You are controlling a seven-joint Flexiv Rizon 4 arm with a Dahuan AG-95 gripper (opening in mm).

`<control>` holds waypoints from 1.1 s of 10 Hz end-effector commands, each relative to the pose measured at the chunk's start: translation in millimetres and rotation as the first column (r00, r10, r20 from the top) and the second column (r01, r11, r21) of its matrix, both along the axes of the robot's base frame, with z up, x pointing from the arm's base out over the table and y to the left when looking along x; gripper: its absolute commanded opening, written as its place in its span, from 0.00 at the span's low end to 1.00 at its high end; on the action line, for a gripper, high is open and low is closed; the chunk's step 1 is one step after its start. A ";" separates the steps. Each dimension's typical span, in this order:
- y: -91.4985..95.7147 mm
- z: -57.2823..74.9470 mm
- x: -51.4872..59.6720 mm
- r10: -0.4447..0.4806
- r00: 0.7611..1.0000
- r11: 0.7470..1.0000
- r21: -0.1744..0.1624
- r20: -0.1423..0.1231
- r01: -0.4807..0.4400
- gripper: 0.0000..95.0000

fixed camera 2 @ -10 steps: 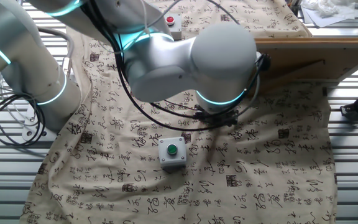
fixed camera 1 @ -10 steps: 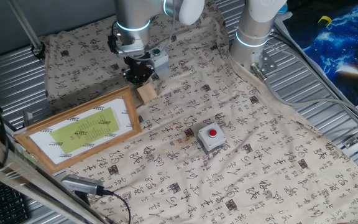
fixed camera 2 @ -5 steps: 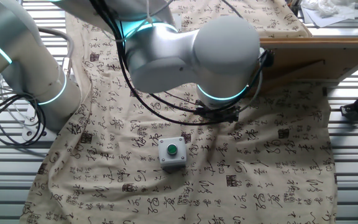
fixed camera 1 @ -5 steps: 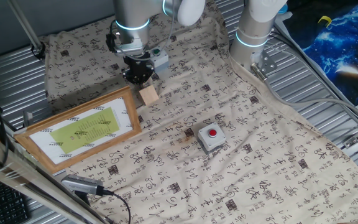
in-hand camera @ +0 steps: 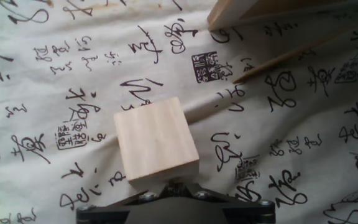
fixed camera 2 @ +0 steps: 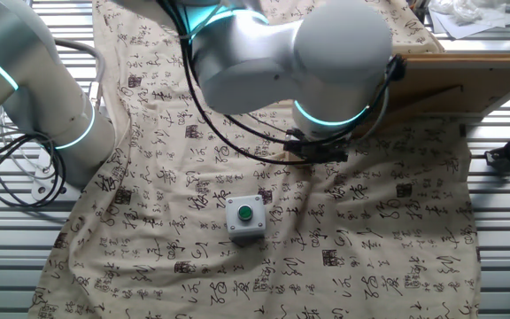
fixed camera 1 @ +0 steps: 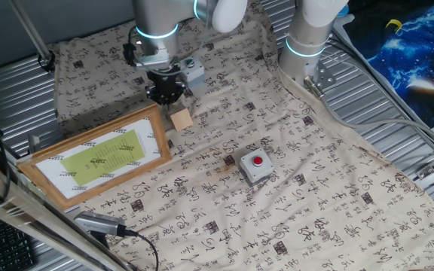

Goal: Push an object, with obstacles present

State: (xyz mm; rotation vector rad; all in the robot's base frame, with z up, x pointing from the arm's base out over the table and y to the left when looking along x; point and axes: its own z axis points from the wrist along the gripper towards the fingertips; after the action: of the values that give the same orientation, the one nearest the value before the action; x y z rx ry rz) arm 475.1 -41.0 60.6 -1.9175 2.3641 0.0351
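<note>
A cloth printed with black calligraphy covers the table. On it stands the wood-framed picture with its yellow-green panel, its corner near the small wooden block. The arm reaches down over the cloth, and its gripper stands just behind the block; in the hand view the block sits right against the gripper's front edge. The fingers are closed. The grey box with the red button sits well apart from the block. The grey box with the green button rests near the arm.
</note>
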 end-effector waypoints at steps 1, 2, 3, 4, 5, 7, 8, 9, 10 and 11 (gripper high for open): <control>-6.3 0.5 1.5 0.033 0.999 0.999 -0.039 0.004 -0.032 0.00; -9.2 1.6 2.2 0.038 0.999 0.998 -0.039 0.001 -0.038 0.00; -15.1 3.4 3.0 0.048 0.999 0.998 -0.042 0.000 -0.048 0.00; -22.5 4.0 2.5 0.055 0.998 0.998 -0.043 0.001 -0.055 0.00; -27.8 2.0 1.4 0.057 0.998 0.998 -0.039 0.004 -0.056 0.00; -33.6 -5.3 -0.3 0.070 0.997 0.997 -0.033 0.007 -0.070 0.00; -35.3 -9.4 -1.5 0.076 0.997 0.997 -0.029 0.010 -0.075 0.00; -36.6 -12.1 -3.1 0.075 0.997 0.997 -0.026 0.015 -0.075 0.00; -37.8 -14.9 -4.6 0.074 0.997 0.997 -0.023 0.018 -0.073 0.00; -37.9 -21.5 -6.5 0.071 0.997 0.997 -0.015 0.026 -0.070 0.00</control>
State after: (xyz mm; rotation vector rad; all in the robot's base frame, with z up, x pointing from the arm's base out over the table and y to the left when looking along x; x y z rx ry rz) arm 468.1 -78.2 38.0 -1.9923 2.2854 -0.0018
